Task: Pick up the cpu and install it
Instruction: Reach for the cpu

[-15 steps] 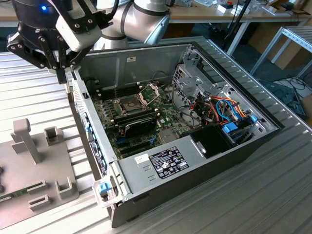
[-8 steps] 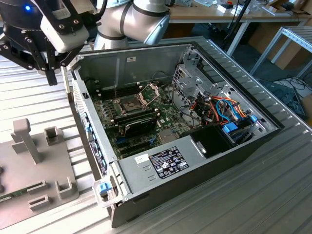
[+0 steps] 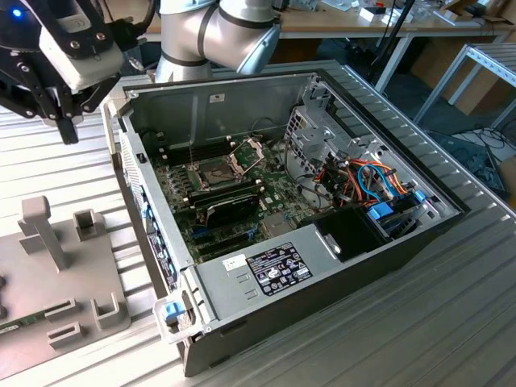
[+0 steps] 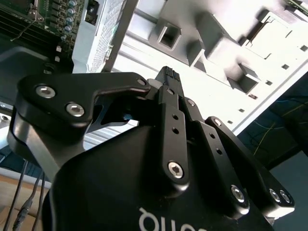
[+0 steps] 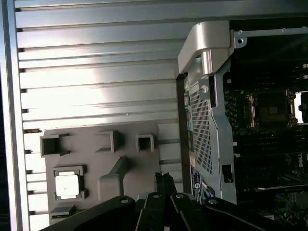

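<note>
The cpu [image 5: 66,186] is a small silver-grey square lying flat in a recess of the grey fixture block [image 5: 126,191], seen in the first wrist view. My gripper [image 3: 69,129] hangs above the slatted table at the exterior view's upper left, beyond the fixture [image 3: 90,284] and beside the open computer case [image 3: 242,278]. Its black fingers [image 5: 164,179] are pressed together with nothing between them, and they are well apart from the cpu. The second wrist view has the closed fingertips [image 4: 168,76] over the fixture. On the motherboard the socket [image 3: 213,172] lies open, its metal frame [image 3: 249,151] tilted up.
The case wall [image 5: 204,110] stands between the fixture and the motherboard. Inside the case are a long black card [image 3: 227,210], a drive cage [image 3: 318,133], coloured cables [image 3: 371,181] and a power supply [image 3: 274,270]. Upright posts [image 3: 44,230] rise from the fixture.
</note>
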Tool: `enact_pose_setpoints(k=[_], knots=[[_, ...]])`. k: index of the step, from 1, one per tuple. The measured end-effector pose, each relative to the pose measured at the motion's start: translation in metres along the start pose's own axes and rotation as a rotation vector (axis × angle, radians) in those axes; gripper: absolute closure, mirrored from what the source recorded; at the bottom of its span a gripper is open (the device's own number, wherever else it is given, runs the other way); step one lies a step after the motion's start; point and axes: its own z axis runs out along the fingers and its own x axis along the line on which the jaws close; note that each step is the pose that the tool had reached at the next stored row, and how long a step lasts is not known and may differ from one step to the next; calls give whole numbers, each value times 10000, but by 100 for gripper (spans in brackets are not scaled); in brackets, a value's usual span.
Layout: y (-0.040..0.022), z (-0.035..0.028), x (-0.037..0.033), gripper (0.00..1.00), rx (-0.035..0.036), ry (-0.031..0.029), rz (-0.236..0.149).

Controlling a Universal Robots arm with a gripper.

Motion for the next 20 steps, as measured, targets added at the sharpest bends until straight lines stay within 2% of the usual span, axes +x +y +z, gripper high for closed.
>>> enact_pose_setpoints(k=[6,9,20], knots=[[-9,-3,131,89,0,0,2],[-17,-6,236,89,0,0,0],[-32,-12,432,89,1,0,2]])
